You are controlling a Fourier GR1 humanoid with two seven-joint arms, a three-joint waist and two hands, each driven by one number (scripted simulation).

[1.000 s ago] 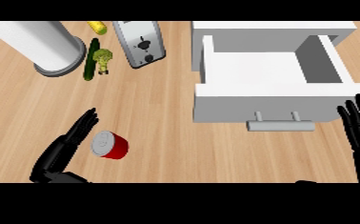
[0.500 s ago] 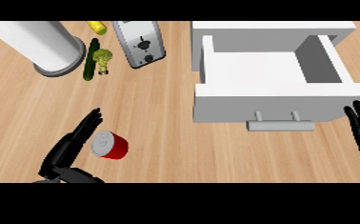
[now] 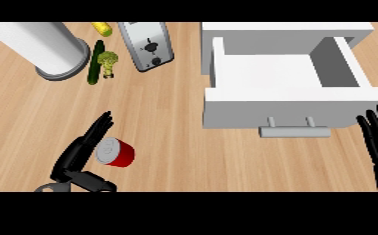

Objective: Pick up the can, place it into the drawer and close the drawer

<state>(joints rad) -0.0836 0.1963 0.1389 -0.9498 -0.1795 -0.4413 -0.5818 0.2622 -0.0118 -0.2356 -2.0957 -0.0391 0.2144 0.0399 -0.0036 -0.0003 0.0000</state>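
With its straight, spread fingers just left of the red can (image 3: 116,152) standing on the surface, the left robot hand (image 3: 83,149) should wrap the can's side squarely before lifting toward the open drawer (image 3: 284,79).

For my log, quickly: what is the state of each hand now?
Left hand: open, fingers straight beside the red cylindrical metal can.
Right hand: open, resting, holding nothing.

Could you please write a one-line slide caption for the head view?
Left hand open beside the red can, white drawer open and empty, right hand resting at the right edge.
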